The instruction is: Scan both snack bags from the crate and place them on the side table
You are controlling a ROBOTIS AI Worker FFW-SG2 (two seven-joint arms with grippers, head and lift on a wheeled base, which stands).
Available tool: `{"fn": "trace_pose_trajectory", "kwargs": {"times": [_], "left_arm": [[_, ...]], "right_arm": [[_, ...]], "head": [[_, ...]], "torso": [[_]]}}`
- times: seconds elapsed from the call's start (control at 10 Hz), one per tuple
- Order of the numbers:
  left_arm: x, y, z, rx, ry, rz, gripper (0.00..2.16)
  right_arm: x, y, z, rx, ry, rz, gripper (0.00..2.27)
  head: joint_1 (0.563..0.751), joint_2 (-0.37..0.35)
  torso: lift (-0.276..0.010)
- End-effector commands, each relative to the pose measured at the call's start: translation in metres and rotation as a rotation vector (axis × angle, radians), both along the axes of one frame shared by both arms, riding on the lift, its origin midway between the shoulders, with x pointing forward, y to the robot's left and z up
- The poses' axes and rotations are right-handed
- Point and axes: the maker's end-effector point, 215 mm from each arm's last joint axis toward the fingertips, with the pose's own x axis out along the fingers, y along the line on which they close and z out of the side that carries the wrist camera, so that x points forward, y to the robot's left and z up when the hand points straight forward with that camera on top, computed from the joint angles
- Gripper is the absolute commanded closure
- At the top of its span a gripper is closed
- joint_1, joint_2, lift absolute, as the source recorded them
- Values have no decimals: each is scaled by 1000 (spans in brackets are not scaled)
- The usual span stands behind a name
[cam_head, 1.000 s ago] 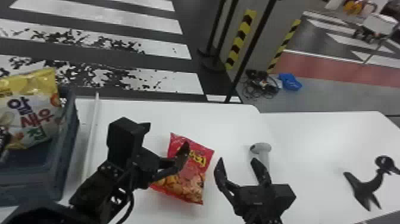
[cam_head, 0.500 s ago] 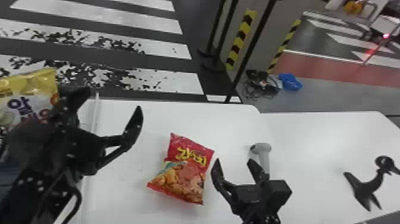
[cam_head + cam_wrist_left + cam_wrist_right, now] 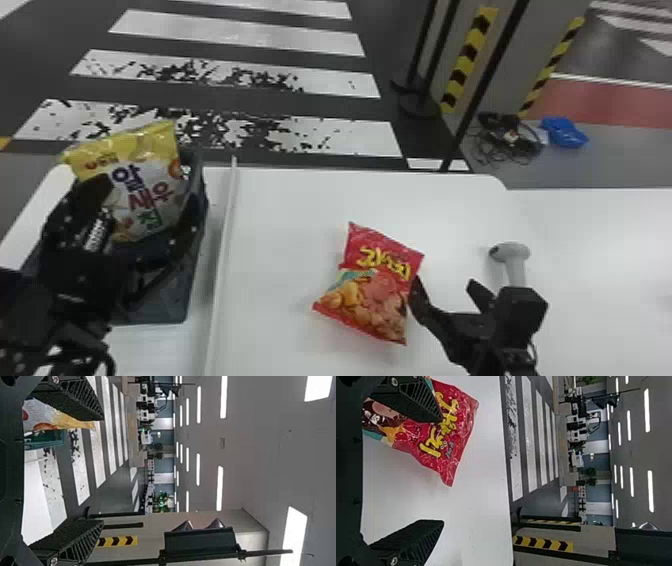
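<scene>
Snack bag, yellow-and-white (image 3: 132, 150), left of frame: to be centred between left gripper's (image 3: 149, 200) spread jaws before pinching. Right gripper (image 3: 445, 284), lower right: likewise spread.

1. 9 o'clock in the head view: the yellow-and-white snack bag (image 3: 145, 195) bears large Korean lettering, dark blue at the top, red in the middle, green at the bottom. Smaller red print sits above on the yellow band.
2. 5 o'clock: the red snack bag (image 3: 375, 290) bears bold yellow Korean lettering; smaller bluish print beside it shows in the right wrist view.
3. Between 1 and 2 o'clock: yellow-and-black chevron strips (image 3: 470, 60) mark the grey uprights.
</scene>
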Motion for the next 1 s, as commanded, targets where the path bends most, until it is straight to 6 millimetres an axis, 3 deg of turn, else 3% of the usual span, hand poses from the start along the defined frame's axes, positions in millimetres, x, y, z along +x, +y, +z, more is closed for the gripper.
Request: {"fn": "trace_pose_trajectory", "kwargs": {"times": [0.0,0.4,0.9], "left_arm": [[-9,9,-12,-4,20,15,73],[-24,26,-34,-50,42,46,76],[-26,22,-51,-75,77,38,76]], "right_arm": [[-6,0,-15,82,74,30,113],[-29,14,-37,318,226,138,151],[-58,50,-33,678,357,295,171]], "head": [[695,-164],[695,-129],[695,-85]], "torso": [[-95],[-95],[-95]]}}
